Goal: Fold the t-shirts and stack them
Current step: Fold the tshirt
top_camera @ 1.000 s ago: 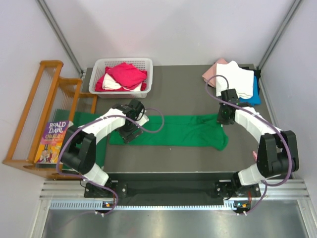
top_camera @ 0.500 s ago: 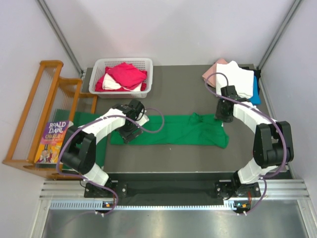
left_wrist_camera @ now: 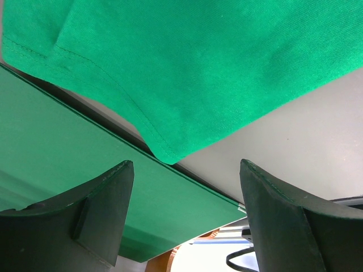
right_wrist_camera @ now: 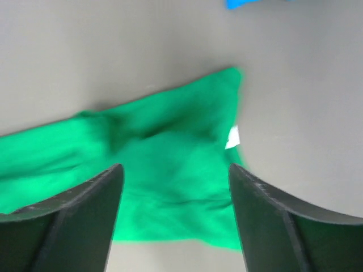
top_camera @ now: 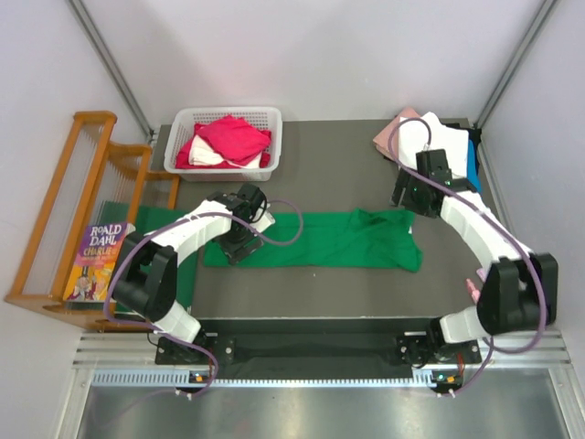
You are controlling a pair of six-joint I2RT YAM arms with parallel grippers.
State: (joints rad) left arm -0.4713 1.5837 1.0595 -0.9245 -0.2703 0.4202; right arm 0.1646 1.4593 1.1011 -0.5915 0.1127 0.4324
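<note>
The right wrist view is blurred: the green t-shirt [right_wrist_camera: 170,170] has soft edges and its white neck label [right_wrist_camera: 232,137] is a smear. A blue t-shirt [right_wrist_camera: 244,3] is cut off by that view's top edge. From above, the left gripper [top_camera: 233,249] covers the green t-shirt's left end.

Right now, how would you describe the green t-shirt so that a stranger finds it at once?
Look at the dark grey table: across its middle lies a long band of cloth, the green t-shirt. Unlike the darker, flat green mat at its left end, it is bright, soft and creased, with a small white label near its right end.
</note>
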